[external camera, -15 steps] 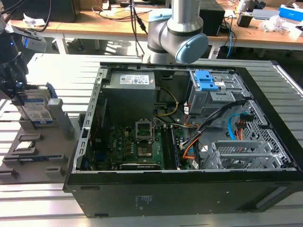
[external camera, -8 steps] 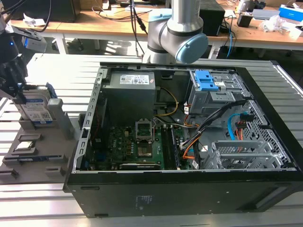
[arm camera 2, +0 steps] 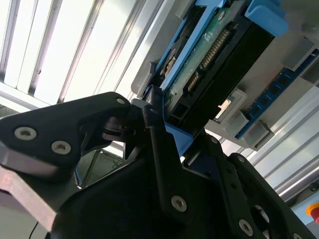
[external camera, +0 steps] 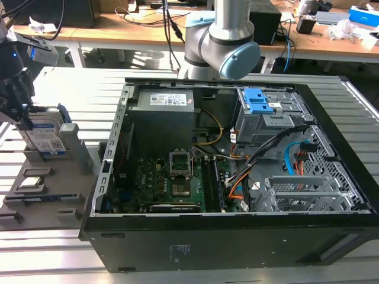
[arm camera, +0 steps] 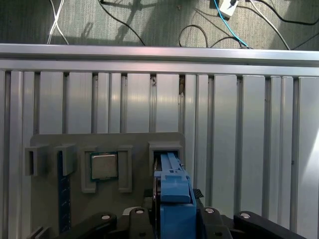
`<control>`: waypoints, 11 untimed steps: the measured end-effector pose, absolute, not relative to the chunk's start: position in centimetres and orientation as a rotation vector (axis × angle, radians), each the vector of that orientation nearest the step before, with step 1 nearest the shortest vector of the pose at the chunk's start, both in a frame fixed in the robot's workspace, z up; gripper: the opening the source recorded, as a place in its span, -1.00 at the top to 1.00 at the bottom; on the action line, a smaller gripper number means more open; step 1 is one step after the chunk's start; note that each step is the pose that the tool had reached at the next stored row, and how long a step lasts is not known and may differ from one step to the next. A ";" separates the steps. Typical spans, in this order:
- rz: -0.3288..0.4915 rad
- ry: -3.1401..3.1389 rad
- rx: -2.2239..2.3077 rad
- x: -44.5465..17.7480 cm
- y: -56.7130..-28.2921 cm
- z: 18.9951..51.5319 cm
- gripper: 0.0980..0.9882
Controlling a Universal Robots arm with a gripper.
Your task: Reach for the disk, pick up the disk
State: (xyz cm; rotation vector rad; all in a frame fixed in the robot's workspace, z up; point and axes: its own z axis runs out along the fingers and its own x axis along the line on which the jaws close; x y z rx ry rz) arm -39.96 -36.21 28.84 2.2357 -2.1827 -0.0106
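Disk (external camera: 46, 137) stands on edge in gray holder (external camera: 65, 177), at the exterior view's left. Pincer (arm camera: 174, 219) straddles it, apparently clamped narrowly on its sides.

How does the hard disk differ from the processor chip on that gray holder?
The disk stands on edge in its slot; the processor chip lies flat in a pocket. The disk wears a blue bracket; the chip is bare silver metal. The disk is clearly larger than the chip. Both sit in the gray holder.
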 end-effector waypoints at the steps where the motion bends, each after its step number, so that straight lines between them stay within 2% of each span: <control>1: -0.011 -2.183 2.236 -40.0 -36.2 28.8 0.40; 11: -0.010 -2.183 2.236 -39.9 -36.2 28.9 0.40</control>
